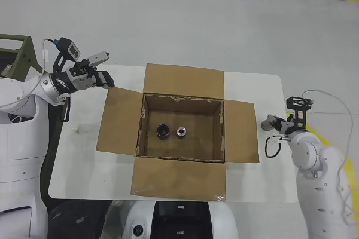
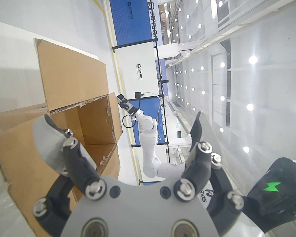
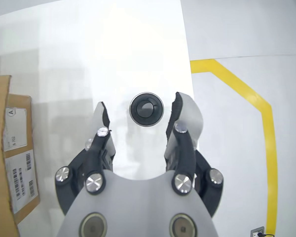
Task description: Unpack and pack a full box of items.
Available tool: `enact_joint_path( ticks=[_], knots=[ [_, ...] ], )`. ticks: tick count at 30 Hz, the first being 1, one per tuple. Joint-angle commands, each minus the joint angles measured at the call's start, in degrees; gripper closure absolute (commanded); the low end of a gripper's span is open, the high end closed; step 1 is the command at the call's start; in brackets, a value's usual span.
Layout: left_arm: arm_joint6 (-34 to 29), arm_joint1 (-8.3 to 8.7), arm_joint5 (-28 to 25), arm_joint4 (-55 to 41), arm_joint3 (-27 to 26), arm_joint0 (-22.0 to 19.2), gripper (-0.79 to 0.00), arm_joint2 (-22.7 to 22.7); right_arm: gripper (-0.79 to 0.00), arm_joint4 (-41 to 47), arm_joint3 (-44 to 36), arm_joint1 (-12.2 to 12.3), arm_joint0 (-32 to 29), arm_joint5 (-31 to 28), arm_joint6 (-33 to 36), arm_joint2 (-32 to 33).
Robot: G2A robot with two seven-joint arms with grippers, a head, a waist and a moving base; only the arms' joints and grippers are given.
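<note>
The white table (image 1: 84,149) takes most of the place in front of the robot. In its middle stands the cardboard box (image 1: 182,80), open at the top, with all four flaps folded outward and lying flat. On the outer side of one wall, below the flap, the right wrist view shows white labels (image 3: 14,129) with bar codes.

The left gripper (image 1: 106,69) hangs above the far corner of the table on the robot's left side, just beside the box's flap there. Its fingers (image 2: 49,134) are spread wide and nothing is between them.

The right gripper (image 1: 269,124) is on the other side of the box, above the strip of table between the flap and the table's edge. Its fingers (image 3: 185,114) are also spread and they pinch nothing. Below the gap between them a black round part (image 3: 146,112) lies flat on the table, close to the edge. I cannot tell if the fingers touch it.

Two small things rest on the floor of the box, near its middle and side by side. One is a dark ring (image 1: 163,131), on the side of the left arm. The other is a metal-coloured round part (image 1: 182,132), just beside the ring.

On the floor beside the table runs a yellow line (image 3: 236,80).
</note>
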Motion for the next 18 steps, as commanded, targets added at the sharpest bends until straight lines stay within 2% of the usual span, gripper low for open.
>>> enact_joint_path(
  ticks=[1,14,18],
  knots=[
    [0.0,0.0,0.0,0.0,0.0,0.0,-0.785,0.0,-0.739,-0.06,0.71,0.01,0.02,0.15,-0.1,-0.28],
    [0.0,0.0,0.0,0.0,0.0,0.0,-0.785,0.0,-0.73,-0.3,8.8,-0.22,3.05,2.57,-2.74,-3.42],
    [0.0,0.0,0.0,0.0,0.0,0.0,-0.785,0.0,-0.76,-0.22,11.66,-0.36,4.75,3.41,-4.25,-4.39]
  ],
)
